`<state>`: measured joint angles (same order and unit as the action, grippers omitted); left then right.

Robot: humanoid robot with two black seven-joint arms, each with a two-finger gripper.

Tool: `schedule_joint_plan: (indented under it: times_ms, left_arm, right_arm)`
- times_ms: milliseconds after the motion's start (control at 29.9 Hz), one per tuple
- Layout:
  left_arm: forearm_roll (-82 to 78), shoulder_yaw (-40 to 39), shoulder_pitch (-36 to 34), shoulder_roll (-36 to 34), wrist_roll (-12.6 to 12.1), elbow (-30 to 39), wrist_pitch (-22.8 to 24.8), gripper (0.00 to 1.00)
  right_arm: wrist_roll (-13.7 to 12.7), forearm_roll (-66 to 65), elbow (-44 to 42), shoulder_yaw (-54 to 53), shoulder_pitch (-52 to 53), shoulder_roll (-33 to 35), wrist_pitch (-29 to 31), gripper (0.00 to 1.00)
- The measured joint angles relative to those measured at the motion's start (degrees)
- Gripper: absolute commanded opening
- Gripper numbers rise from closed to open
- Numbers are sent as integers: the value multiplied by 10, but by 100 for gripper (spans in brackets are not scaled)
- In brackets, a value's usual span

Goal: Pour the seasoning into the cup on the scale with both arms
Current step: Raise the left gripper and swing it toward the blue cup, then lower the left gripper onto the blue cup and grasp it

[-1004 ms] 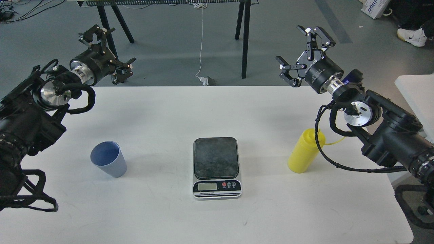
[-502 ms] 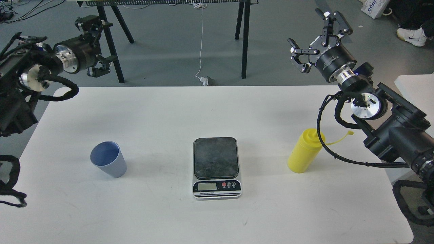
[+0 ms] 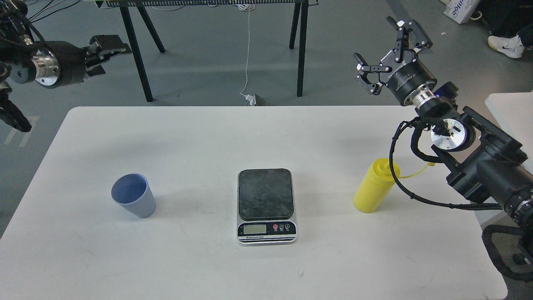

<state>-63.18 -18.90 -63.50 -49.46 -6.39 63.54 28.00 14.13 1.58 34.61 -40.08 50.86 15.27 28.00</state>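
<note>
Step judged: none begun, nothing grasped.

Left gripper (image 3: 109, 45) high off table's far left corner, fingers too dark to tell apart or together. Cup (image 3: 133, 201) upright on table (image 3: 208, 133), well apart below it, left of scale (image 3: 266, 205); plate bare.

Next: left reach down to cup, set on scale.

Bottle (image 3: 374, 186) upright right of scale. Right gripper (image 3: 389, 50) fingers spread, empty, well above bottle.
</note>
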Motion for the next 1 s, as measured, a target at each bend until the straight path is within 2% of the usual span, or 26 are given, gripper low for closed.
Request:
schedule_joint_plan:
  times_ms: [100,201,435,535,669,702,769,903,937,1004]
  left_arm:
    - [-81,33,6,-17,-1,67,0,95]
    - [-140,53,18,-20,-1,93,0,95]
    - [-218,63,42,-29,3,85,0,95]
    - [-238,64,42,-39,20,55,0,95]
    - [-278,69,47,-47,81,1,0,95]
    - [-299,74,51,-52,103,-9,0,95]
    - [-334,83,59,-66,157,-17,0,95]
    - [-357,91,64,-93,303,0,0,95]
    - [-358,91,64,-100,323,10,0,95]
    - [-359,91,64,-109,338,29,0,95]
  right_arm:
    - [0,0,0,0,-1,-1,0,100]
    - [0,0,0,0,-3,-1,0,100]
    - [1,-1,0,0,-18,-1,0,100]
    - [1,-1,1,0,-21,-1,0,100]
    - [1,-1,2,0,-22,-1,0,100]
    - [1,-1,2,1,-22,-1,0,100]
    - [1,-1,2,1,-22,-1,0,100]
    - [1,-1,2,1,-23,-1,0,100]
    - [1,-1,1,1,-24,-1,0,100]
    - [1,-2,0,1,-24,-2,0,100]
